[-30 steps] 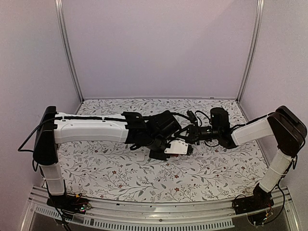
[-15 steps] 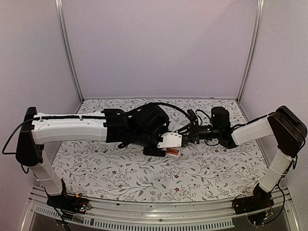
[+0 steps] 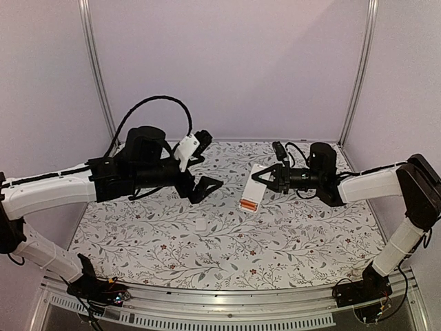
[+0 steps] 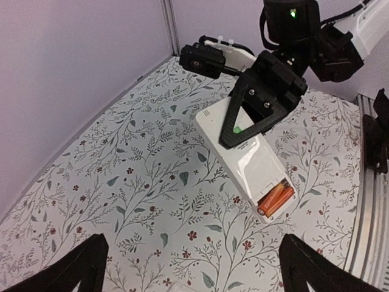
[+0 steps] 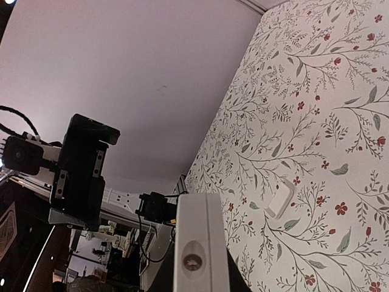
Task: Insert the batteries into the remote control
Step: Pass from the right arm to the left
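Note:
The white remote control hangs tilted above the table's middle, back side up, and my right gripper is shut on its upper part. Two orange batteries lie side by side in the recess at its lower end. In the left wrist view the black right gripper clamps across the remote. In the right wrist view only the remote's end face shows. Drawn back to the left of the remote, my left gripper is open with nothing in it; its fingertips frame bare tablecloth.
A small white cover plate lies on the floral tablecloth in front of the left gripper, and it also shows in the right wrist view. Metal posts and walls close in the back and sides.
My left gripper has opened wide and pulled back up and to the left, away from the remote. The remote stays in my right gripper, now with both batteries showing in the recess.

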